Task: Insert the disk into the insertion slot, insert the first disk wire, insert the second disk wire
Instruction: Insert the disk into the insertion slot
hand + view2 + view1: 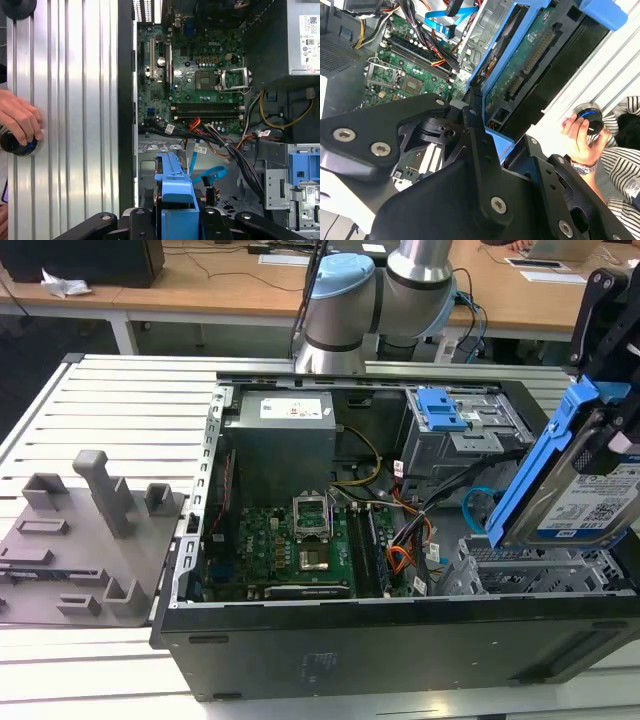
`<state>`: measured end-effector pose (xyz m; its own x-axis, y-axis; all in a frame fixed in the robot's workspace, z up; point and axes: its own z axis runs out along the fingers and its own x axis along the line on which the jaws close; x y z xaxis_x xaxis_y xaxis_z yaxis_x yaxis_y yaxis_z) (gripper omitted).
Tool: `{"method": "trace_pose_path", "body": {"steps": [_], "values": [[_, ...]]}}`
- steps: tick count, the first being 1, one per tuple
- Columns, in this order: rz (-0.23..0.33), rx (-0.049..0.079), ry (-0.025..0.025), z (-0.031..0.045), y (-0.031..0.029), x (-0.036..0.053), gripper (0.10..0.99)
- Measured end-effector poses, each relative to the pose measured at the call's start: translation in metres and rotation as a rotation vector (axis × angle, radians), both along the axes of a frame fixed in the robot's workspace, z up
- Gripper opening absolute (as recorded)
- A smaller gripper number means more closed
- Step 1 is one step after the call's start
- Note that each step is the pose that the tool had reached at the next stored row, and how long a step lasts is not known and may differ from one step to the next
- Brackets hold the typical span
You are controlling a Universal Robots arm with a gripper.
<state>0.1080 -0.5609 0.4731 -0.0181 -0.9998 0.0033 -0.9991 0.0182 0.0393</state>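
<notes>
In the exterior view the disk (598, 502) hangs at the exterior view's right. Its lower edge is just above the insertion slot (520, 575) and not yet inside the bay. The gripper (608, 400) has it by the upper end. A drive like this is probably dense and rigid for its size, with a delicate circuit board on one face. The blue carrier frame (535, 475) therefore looks like the sensible place to grip (plastic likely gives a little and slips less than bare metal). The arm (345, 300) stands behind the computer case (400, 640), and the gripper hangs over the case's corner at the exterior view's right.

In the second wrist view the gripper (502, 125) is pressed together on the disk (530, 55). One black finger (475, 107) lies against the frame's edge, and the green board side faces the camera. A person's hand (580, 135) rests on a round knob (590, 120) beside the case.

In the first wrist view the disk (175, 192) sits edge-on between the black fingers. It is near the motherboard (200, 75), with a blue flat cable (210, 176) just beside it. The wrist seems held so that the disk points almost straight down into the case.
</notes>
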Motion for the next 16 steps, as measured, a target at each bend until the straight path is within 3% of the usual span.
{"method": "trace_pose_path", "body": {"steps": [13,15,16], "values": [[0.0,0.0,0.0,-0.0143,0.0001,0.0,0.369],[0.0,0.0,0.0,-0.0144,0.0019,0.0,0.369],[0.0,0.0,0.0,-0.0144,0.006,0.0,0.369]]}}
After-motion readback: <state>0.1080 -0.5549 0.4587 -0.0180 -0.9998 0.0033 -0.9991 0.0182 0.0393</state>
